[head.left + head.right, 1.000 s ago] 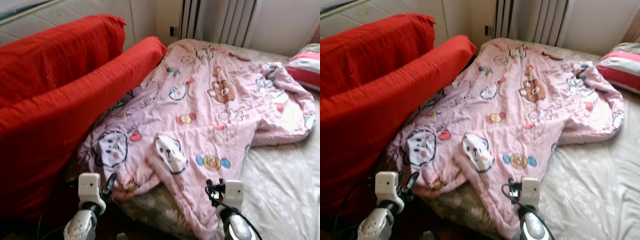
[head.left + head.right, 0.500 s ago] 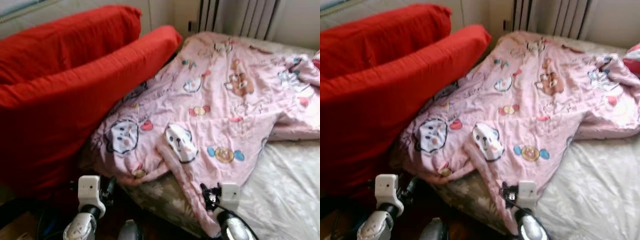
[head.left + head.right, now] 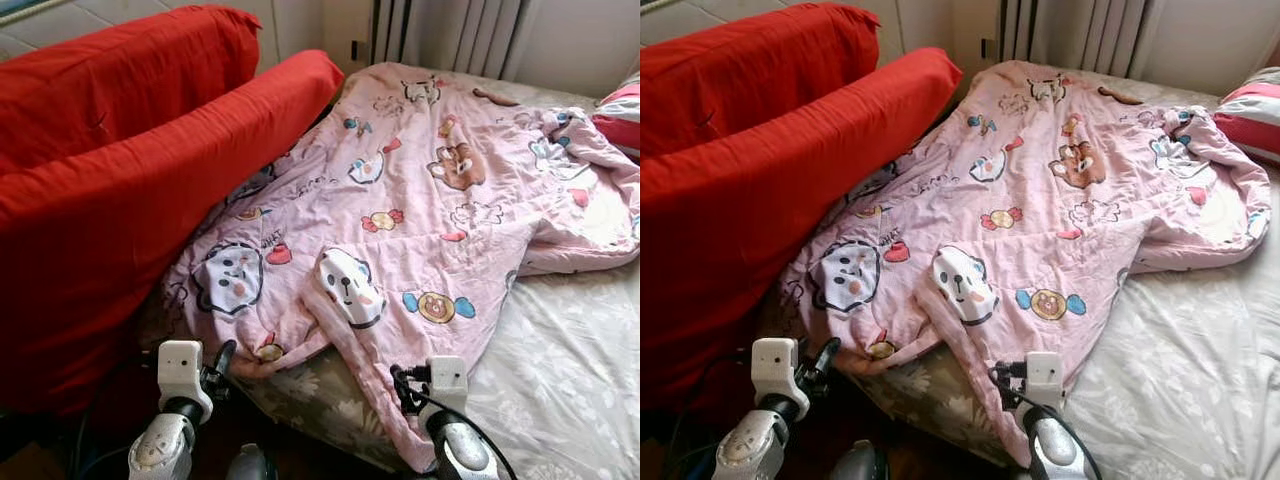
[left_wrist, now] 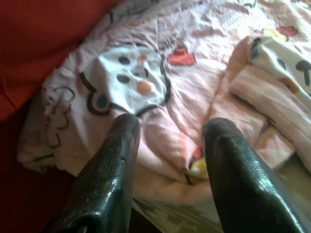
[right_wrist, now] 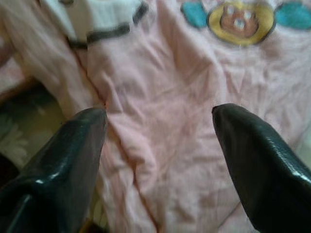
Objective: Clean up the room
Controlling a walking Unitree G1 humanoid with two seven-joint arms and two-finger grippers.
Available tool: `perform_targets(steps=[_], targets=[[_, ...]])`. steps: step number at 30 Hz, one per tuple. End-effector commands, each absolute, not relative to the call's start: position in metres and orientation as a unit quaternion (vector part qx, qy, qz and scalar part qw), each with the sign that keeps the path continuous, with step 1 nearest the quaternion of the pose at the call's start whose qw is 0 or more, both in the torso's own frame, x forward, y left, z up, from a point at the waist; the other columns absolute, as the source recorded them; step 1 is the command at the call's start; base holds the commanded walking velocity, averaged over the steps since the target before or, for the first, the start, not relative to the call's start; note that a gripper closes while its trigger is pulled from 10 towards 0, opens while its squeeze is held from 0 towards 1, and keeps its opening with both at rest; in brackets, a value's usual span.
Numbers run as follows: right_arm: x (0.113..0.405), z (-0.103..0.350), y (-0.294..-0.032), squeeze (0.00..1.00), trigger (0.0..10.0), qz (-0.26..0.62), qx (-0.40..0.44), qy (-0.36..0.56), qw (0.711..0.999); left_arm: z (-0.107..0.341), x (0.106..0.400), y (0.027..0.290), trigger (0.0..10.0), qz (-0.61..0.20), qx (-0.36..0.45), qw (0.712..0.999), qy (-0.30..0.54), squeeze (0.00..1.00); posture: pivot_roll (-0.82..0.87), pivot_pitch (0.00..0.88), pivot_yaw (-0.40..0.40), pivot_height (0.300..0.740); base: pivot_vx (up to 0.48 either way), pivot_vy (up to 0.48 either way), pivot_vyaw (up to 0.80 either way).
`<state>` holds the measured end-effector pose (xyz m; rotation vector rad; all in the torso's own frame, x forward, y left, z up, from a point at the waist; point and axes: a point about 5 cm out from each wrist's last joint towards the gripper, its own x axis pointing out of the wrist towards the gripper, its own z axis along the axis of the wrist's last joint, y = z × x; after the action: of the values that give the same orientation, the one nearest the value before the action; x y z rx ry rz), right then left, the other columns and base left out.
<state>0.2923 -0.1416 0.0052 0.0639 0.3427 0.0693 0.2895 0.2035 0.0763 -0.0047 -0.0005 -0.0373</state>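
Both grippers hover with fingers spread over the near edge of the pink cartoon-print quilt (image 3: 420, 220). The left gripper (image 4: 167, 165) sits at about 7 o'clock, holding nothing; the right gripper (image 5: 158, 160) at about 5 o'clock, also empty. That quilt lies rumpled across the bed (image 3: 560, 380), red cushions (image 3: 130, 170) at 10 o'clock, a striped pillow (image 3: 620, 115) at 2 o'clock.

the pink cartoon blanket (image 3: 420, 200) carries small dark handwritten-style lettering beside its printed animal faces, but it is too small and blurred to read.
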Motion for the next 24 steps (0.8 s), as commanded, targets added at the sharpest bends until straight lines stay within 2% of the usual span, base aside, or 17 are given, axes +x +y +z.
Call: perform_targets(steps=[1, 6, 7, 8, 9, 15, 18, 24], targets=[[0.288, -0.002, -0.14, 1.0, 10.0, 0.033, 0.025, 0.195, 0.98, 0.082, 0.29, 0.207, 10.0, -0.014, 0.004, 1.0, -0.009, 0.0, 0.03, 0.241, 0.043, 0.635, 0.0, 0.0, 0.0], [0.289, -0.005, -0.145, 1.0, 10.0, 0.007, 0.011, 0.215, 0.977, 0.089, 0.293, 0.205, 10.0, -0.018, 0.003, 1.0, -0.019, 0.0, 0.03, 0.243, 0.044, 0.635, 0.0, 0.0, 0.0], [0.289, -0.004, -0.148, 0.57, 10.0, 0.0, 0.031, 0.207, 0.978, 0.087, 0.292, 0.203, 10.0, -0.021, 0.002, 1.0, -0.015, 0.0, 0.03, 0.246, 0.044, 0.635, 0.0, 0.0, 0.0], [0.29, -0.003, -0.148, 0.57, 10.0, 0.0, 0.031, 0.205, 0.978, 0.086, 0.292, 0.203, 10.0, -0.022, 0.002, 1.0, -0.013, 0.0, 0.03, 0.246, 0.044, 0.635, 0.0, 0.0, 0.0], [0.29, -0.003, -0.148, 0.0, 10.0, 0.0, 0.031, 0.204, 0.978, 0.085, 0.292, 0.203, 10.0, -0.022, 0.002, 1.0, -0.012, 0.0, 0.03, 0.245, 0.044, 0.635, 0.0, 0.0, 0.0], [0.289, -0.004, -0.154, 0.0, 10.0, -0.008, 0.027, 0.205, 0.978, 0.082, 0.289, 0.198, 10.0, -0.025, -0.001, 1.0, -0.008, 0.0, 0.03, 0.247, 0.042, 0.63, 0.0, 0.0, 0.0], [0.289, -0.002, -0.158, 0.0, 10.0, -0.02, 0.027, 0.194, 0.98, 0.083, 0.289, 0.198, 10.0, -0.026, -0.003, 1.0, -0.007, 0.0, 0.03, 0.247, 0.042, 0.61, 0.0, 0.0, 0.0], [0.291, 0.0, -0.155, 0.0, 10.0, -0.015, 0.028, 0.186, 0.982, 0.083, 0.289, 0.197, 10.0, -0.029, -0.003, 1.0, -0.007, 0.0, 0.03, 0.244, 0.041, 0.61, 0.0, 0.0, 0.0]])
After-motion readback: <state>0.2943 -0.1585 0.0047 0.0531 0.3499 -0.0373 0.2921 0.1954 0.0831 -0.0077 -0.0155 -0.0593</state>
